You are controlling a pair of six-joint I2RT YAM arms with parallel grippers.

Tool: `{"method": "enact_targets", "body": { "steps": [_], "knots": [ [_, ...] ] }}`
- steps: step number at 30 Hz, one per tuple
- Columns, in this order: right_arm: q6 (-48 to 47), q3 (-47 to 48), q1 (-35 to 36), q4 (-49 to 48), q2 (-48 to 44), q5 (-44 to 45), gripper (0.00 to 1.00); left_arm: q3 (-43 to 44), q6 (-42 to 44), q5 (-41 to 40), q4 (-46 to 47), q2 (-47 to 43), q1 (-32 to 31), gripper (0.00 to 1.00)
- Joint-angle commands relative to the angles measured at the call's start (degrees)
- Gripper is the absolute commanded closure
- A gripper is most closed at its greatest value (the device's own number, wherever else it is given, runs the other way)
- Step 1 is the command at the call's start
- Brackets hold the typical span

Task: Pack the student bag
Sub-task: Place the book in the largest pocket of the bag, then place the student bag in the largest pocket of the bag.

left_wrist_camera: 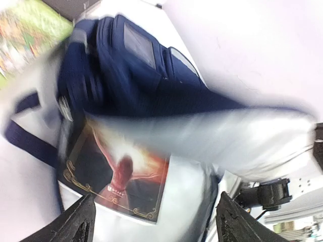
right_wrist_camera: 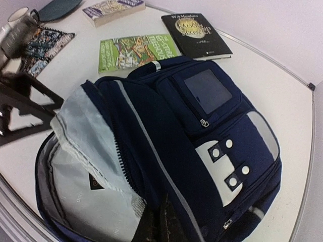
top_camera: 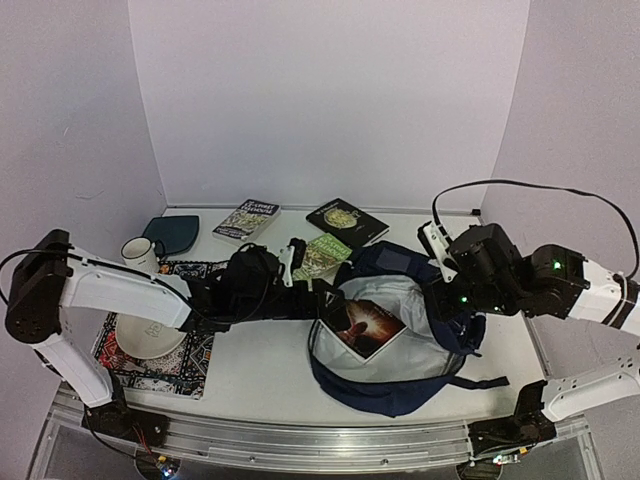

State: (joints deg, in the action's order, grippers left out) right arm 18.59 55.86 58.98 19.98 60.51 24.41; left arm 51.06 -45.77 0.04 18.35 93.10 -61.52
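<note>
1. At the counter's (top_camera: 262,372) right-centre lies the large navy striped fabric backpack (top_camera: 398,392), its mouth gaping because the right jaws, clenched, apparently pinch its rim up.
2. Left jaws hang released over the fiery-covered paperback book (left_wrist_camera: 118,174) on the silver lining (left_wrist_camera: 242,136).
3. Right wrist view shows the white-buckled front pocket (right_wrist_camera: 227,161), which the top view hides.

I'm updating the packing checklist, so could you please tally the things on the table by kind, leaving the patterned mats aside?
Books: 4 (fiery-cover book inside the backpack, green book, black book, pale book)
Backpack: 1
Mug: 1
Plate: 1
Pouch: 1
Total: 8
</note>
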Motion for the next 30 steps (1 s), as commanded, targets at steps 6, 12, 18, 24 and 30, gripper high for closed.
{"method": "enact_targets", "body": {
  "steps": [6, 12, 18, 24, 30],
  "knots": [
    [2.7, -2.3, -0.6, 7.2, -2.2, 5.4, 1.0, 2.5, 11.4, -5.4, -18.1, -7.9, 0.9, 0.13],
    [1.6, -2.2, -0.6, 9.3, -3.8, 1.7, 1.0, 9.1, 16.2, -7.1, -28.0, -5.3, 7.7, 0.15],
    [1.7, -2.7, -0.6, 10.9, -2.8, -6.9, 1.0, 17.2, 24.4, -15.0, -34.8, 1.3, 15.6, 0.13],
    [0.6, -3.1, -0.5, 10.7, 2.1, -13.7, 0.85, 27.8, 32.4, -18.9, -37.7, 11.1, 23.5, 0.13],
    [-0.6, -1.4, -0.5, 8.2, 4.9, -16.9, 0.51, 38.8, 39.3, -21.4, -39.6, 20.5, 28.1, 0.18]
  ]
}}
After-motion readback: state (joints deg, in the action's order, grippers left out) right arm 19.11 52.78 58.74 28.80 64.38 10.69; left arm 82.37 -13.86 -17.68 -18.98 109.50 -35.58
